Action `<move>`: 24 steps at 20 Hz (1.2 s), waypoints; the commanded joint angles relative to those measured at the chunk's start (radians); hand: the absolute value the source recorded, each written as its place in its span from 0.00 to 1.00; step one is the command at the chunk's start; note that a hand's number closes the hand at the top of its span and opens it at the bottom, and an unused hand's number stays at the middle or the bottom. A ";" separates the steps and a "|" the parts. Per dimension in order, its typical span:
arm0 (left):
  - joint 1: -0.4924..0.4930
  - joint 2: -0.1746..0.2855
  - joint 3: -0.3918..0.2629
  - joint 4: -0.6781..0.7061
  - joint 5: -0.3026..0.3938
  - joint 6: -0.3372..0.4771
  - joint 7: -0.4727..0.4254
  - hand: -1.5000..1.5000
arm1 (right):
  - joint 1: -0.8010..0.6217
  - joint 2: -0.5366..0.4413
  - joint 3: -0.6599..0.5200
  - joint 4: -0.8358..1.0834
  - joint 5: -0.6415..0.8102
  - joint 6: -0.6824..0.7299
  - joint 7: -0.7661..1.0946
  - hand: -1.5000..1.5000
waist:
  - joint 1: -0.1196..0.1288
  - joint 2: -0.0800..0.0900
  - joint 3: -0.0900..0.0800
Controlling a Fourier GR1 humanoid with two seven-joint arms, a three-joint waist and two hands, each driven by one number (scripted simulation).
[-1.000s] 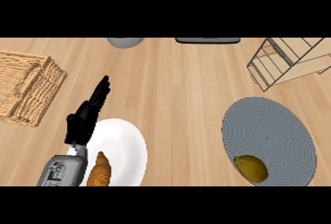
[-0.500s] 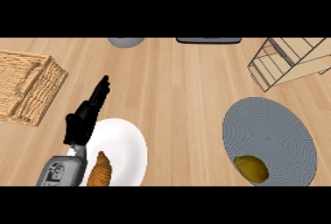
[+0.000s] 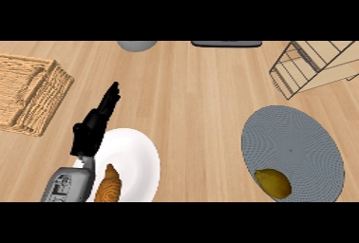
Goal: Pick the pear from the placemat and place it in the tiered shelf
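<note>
Here, straight-fingered left hand (image 3: 91, 130) overlaps plate (image 3: 136, 161) with croissant (image 3: 108, 185); pear (image 3: 273, 183) rests on placemat (image 3: 291, 137).

We see a matt wood-grain counter (image 3: 189, 95), a rough wicker basket (image 3: 28, 95) and a smooth white plate (image 3: 136, 156). The grey placemat (image 3: 294, 137) looks finely woven; the tiered shelf (image 3: 328, 51) pairs dark wire with pale boards.
</note>
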 commanded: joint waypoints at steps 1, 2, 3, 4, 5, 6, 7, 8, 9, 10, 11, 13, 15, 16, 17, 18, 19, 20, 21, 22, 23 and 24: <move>-0.002 0.011 0.008 -0.001 0.002 -0.007 0.003 0.50 | -0.075 0.006 0.061 0.133 0.079 -0.067 -0.119 1.00 | 0.008 0.001 0.000; 0.040 -0.006 -0.011 -0.051 0.005 -0.005 0.024 0.50 | -0.033 0.041 0.047 0.121 0.067 -0.113 -0.170 1.00 | 0.005 -0.001 0.001; 0.069 -0.002 -0.019 -0.060 -0.002 -0.008 0.003 0.50 | -0.068 0.059 0.045 0.162 0.073 -0.137 -0.162 1.00 | 0.005 -0.001 0.000; 0.004 0.017 0.012 0.034 0.005 -0.023 -0.026 0.50 | -0.100 0.085 0.051 0.194 0.071 -0.138 -0.127 1.00 | 0.000 0.000 0.000; 0.005 -0.021 -0.030 -0.027 -0.006 -0.006 0.032 0.50 | -0.103 0.096 0.040 0.277 0.094 -0.207 -0.187 1.00 | 0.008 0.002 0.001; -0.033 -0.023 -0.007 0.030 -0.024 0.028 0.011 0.50 | -0.128 0.078 0.053 0.285 0.121 -0.191 -0.145 1.00 | 0.000 0.001 0.000; -0.035 -0.053 -0.028 0.046 -0.038 0.049 -0.002 0.50 | -0.162 0.065 -0.018 0.344 0.039 -0.168 -0.176 1.00 | 0.004 0.003 0.000; -0.008 -0.031 -0.033 -0.015 -0.025 0.018 0.025 0.50 | -0.174 0.117 -0.083 0.269 -0.109 -0.100 -0.157 1.00 | 0.011 -0.001 0.002; -0.008 0.003 -0.013 -0.021 0.008 -0.030 0.020 0.50 | -0.193 0.111 -0.093 0.343 -0.108 -0.116 -0.203 1.00 | 0.022 0.005 0.002; 0.011 -0.004 0.004 0.030 0.004 -0.007 -0.045 0.50 | -0.153 0.122 -0.118 0.336 -0.137 -0.127 -0.243 1.00 | 0.004 0.003 0.001; -0.018 0.012 0.012 0.037 0.002 -0.016 -0.034 0.50 | -0.194 0.130 -0.097 0.410 -0.114 -0.148 -0.295 1.00 | 0.012 0.005 0.001; -0.014 0.011 -0.003 -0.063 0.012 -0.027 0.073 0.50 | -0.228 0.053 -0.132 0.500 -0.140 -0.093 -0.348 1.00 | 0.012 0.002 0.001; -0.009 -0.026 -0.022 0.003 -0.012 0.005 0.002 0.50 | -0.263 0.050 -0.146 0.627 -0.131 -0.129 -0.425 1.00 | 0.020 0.009 0.001; -0.009 -0.037 -0.023 0.060 -0.039 0.034 -0.043 0.50 | -0.248 0.049 -0.155 0.641 -0.138 -0.135 -0.447 1.00 | 0.011 0.008 0.001; 0.019 -0.051 -0.053 -0.033 -0.026 0.018 0.009 0.50 | -0.295 0.047 -0.144 0.662 -0.132 -0.136 -0.431 1.00 | 0.016 0.004 0.001; 0.007 -0.023 -0.022 -0.016 -0.016 0.008 -0.006 0.50 | -0.306 0.045 -0.145 0.727 -0.113 -0.171 -0.470 1.00 | 0.022 0.008 0.001; -0.027 0.023 0.017 -0.022 0.031 -0.050 0.036 0.50 | -0.313 0.016 -0.152 0.726 -0.128 -0.129 -0.472 1.00 | 0.016 0.006 0.001; -0.033 0.013 0.014 0.043 0.002 -0.022 -0.025 0.50 | -0.352 -0.006 -0.160 0.779 -0.127 -0.123 -0.483 1.00 | 0.021 0.010 0.001; 0.023 -0.016 -0.028 -0.089 -0.009 -0.002 0.064 0.50 | -0.337 0.010 -0.151 0.767 -0.124 -0.135 -0.480 1.00 | 0.018 0.003 0.001; 0.011 0.021 0.002 -0.021 -0.004 -0.026 -0.004 0.50 | -0.359 0.003 -0.157 0.811 -0.120 -0.153 -0.521 1.00 | 0.024 0.009 0.001; 0.027 -0.005 -0.014 -0.031 -0.003 -0.014 -0.011 0.50 | -0.258 -0.045 -0.075 0.768 0.023 -0.269 -0.387 1.00 | 0.021 0.010 -0.001; -0.012 -0.007 0.004 -0.005 0.000 -0.002 -0.003 0.50 | -0.284 -0.051 -0.085 0.782 0.026 -0.309 -0.365 1.00 | 0.017 0.011 0.000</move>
